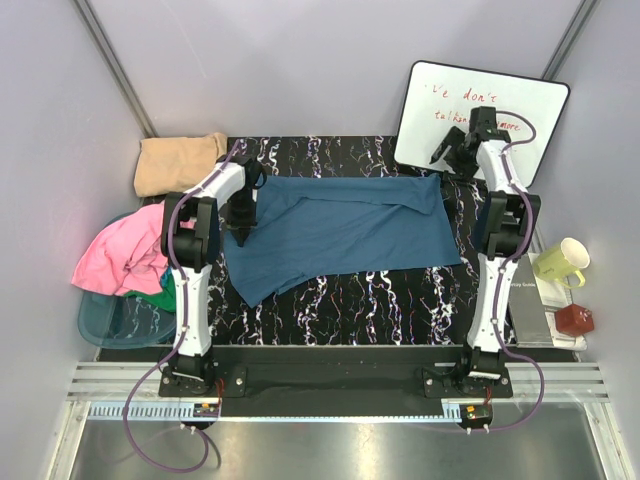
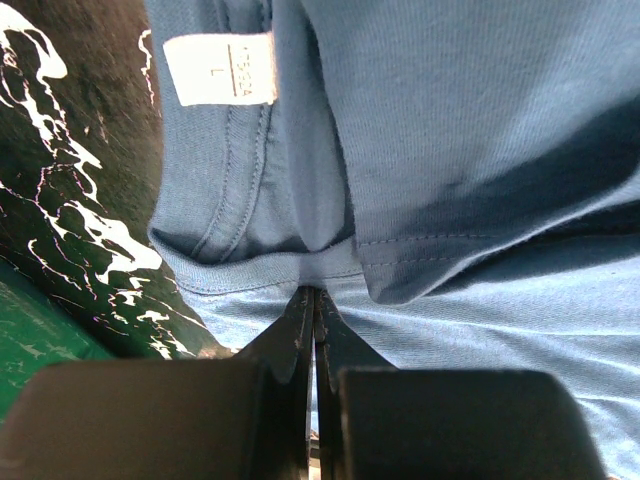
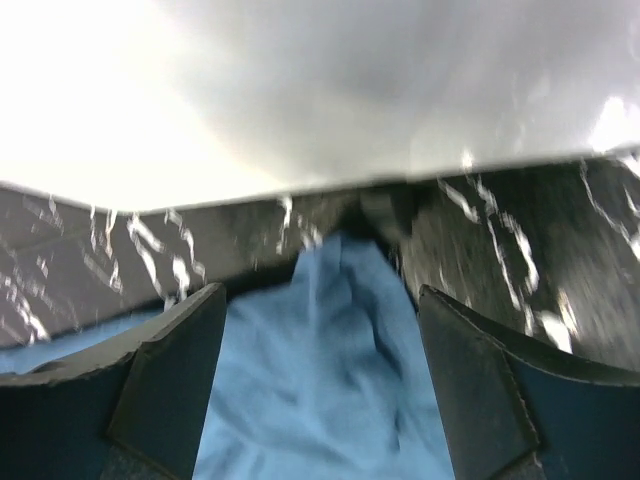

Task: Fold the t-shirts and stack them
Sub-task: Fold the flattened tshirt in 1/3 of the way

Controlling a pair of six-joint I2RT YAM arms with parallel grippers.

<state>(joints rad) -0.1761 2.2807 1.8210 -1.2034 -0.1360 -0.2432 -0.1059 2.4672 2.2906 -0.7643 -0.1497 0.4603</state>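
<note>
A dark teal-blue t-shirt (image 1: 340, 230) lies spread, with wrinkles, across the black marbled mat (image 1: 340, 310). My left gripper (image 1: 241, 228) points down at the shirt's left edge. In the left wrist view its jaws (image 2: 315, 293) are pressed together on the collar rib of the shirt (image 2: 470, 120), just below the white size label (image 2: 220, 68). My right gripper (image 1: 452, 150) is open and empty, raised above the shirt's far right corner. In the right wrist view (image 3: 320, 295) the blue cloth (image 3: 330, 390) lies below and between the fingers, untouched. A tan shirt (image 1: 180, 162) lies folded at the far left.
A pink shirt (image 1: 120, 258) and a green one (image 1: 155, 297) sit in a teal basket (image 1: 100, 322) at the left. A whiteboard (image 1: 500, 95) leans at the back right. A pale green mug (image 1: 560, 262) and a red object (image 1: 575, 320) stand at the right edge.
</note>
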